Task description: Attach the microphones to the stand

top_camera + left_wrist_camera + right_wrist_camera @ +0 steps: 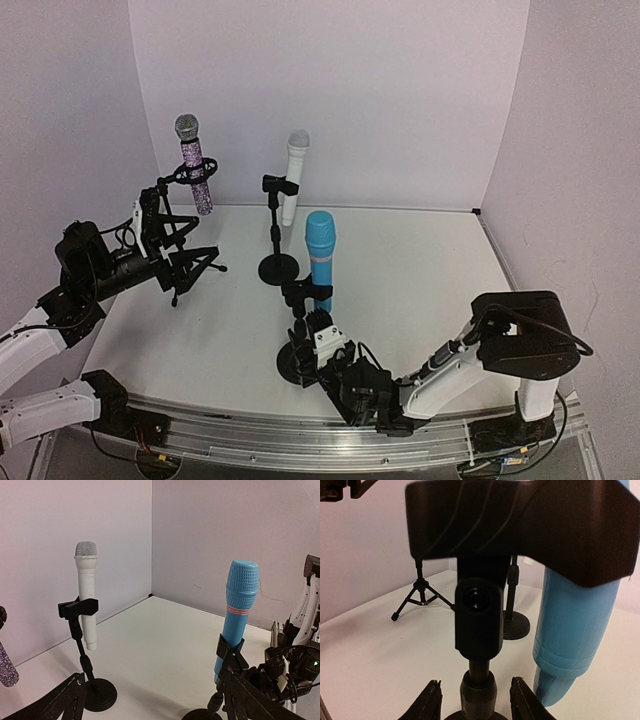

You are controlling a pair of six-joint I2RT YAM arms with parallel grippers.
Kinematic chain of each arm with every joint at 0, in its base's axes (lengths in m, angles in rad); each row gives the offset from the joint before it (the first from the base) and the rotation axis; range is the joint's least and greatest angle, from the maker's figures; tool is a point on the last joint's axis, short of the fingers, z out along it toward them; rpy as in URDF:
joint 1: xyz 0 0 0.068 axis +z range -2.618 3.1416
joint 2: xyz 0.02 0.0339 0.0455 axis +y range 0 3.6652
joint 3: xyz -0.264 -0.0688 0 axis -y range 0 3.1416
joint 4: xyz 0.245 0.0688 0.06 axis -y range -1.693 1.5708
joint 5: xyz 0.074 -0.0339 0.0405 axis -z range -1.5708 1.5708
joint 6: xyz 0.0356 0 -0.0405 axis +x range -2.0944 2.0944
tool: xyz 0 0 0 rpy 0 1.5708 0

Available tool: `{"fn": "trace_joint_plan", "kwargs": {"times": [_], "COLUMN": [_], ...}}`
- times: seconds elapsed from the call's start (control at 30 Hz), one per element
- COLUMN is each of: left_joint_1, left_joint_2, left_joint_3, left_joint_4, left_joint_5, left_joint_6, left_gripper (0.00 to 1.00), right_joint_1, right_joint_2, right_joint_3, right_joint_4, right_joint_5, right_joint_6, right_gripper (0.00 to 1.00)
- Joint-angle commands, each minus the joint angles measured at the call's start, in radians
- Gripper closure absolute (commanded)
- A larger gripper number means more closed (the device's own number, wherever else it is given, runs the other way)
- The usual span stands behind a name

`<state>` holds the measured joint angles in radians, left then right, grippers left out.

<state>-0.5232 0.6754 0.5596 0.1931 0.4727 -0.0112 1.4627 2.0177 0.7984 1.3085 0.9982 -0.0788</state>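
Each of three microphones stands in a clip on its own stand. The purple-glitter microphone (196, 172) sits on a tripod stand (192, 266) at the left. The white microphone (294, 176) (86, 595) sits on a round-base stand (277, 268) at the back. The light blue microphone (320, 258) (239, 605) (575, 630) sits on the front stand (297, 362). My right gripper (308, 352) (477, 702) is open, low down, with this stand's pole (479, 687) between its fingers and a gap on both sides. My left gripper (168, 262) (155, 715) is open and empty beside the tripod.
White walls close off the table at the back and both sides. The tripod's legs (420, 597) and the round base (516, 626) show behind the front stand. The right arm's base (507, 419) stands at the front right.
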Motion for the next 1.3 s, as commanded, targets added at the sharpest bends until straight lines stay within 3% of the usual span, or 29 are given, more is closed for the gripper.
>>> {"fn": "trace_joint_plan", "kwargs": {"times": [0.0, 0.37, 0.6, 0.7, 0.83, 1.03, 1.27], "left_joint_1": [0.004, 0.004, 0.005, 0.004, 0.004, 0.004, 0.004], "left_joint_2": [0.007, 0.014, 0.014, 0.013, 0.009, 0.005, 0.008], "left_joint_3": [-0.009, -0.003, -0.001, -0.004, -0.004, -0.001, -0.001], "left_joint_4": [0.056, 0.055, 0.05, 0.049, 0.048, 0.042, 0.043], "left_joint_5": [0.022, 0.024, 0.023, 0.023, 0.023, 0.02, 0.011], "left_joint_6": [-0.026, -0.025, -0.016, -0.016, -0.014, -0.007, -0.003], "left_gripper": [0.04, 0.05, 0.05, 0.05, 0.05, 0.05, 0.05], "right_joint_1": [-0.035, -0.066, -0.07, -0.071, -0.094, -0.252, -0.494], "right_joint_2": [0.032, 0.074, 0.081, 0.077, 0.072, 0.012, -0.009], "right_joint_3": [0.027, 0.071, 0.07, 0.073, 0.114, 0.143, 0.234], "right_joint_4": [0.047, 0.046, 0.045, 0.045, 0.045, 0.045, 0.046], "right_joint_5": [0.022, -0.05, -0.041, 0.0, 0.047, 0.009, -0.091], "right_joint_6": [-0.008, -0.042, -0.041, -0.052, -0.142, -0.2, -0.154], "right_gripper": [0.57, 0.63, 0.84, 0.99, 1.0, 1.0, 1.0]}}
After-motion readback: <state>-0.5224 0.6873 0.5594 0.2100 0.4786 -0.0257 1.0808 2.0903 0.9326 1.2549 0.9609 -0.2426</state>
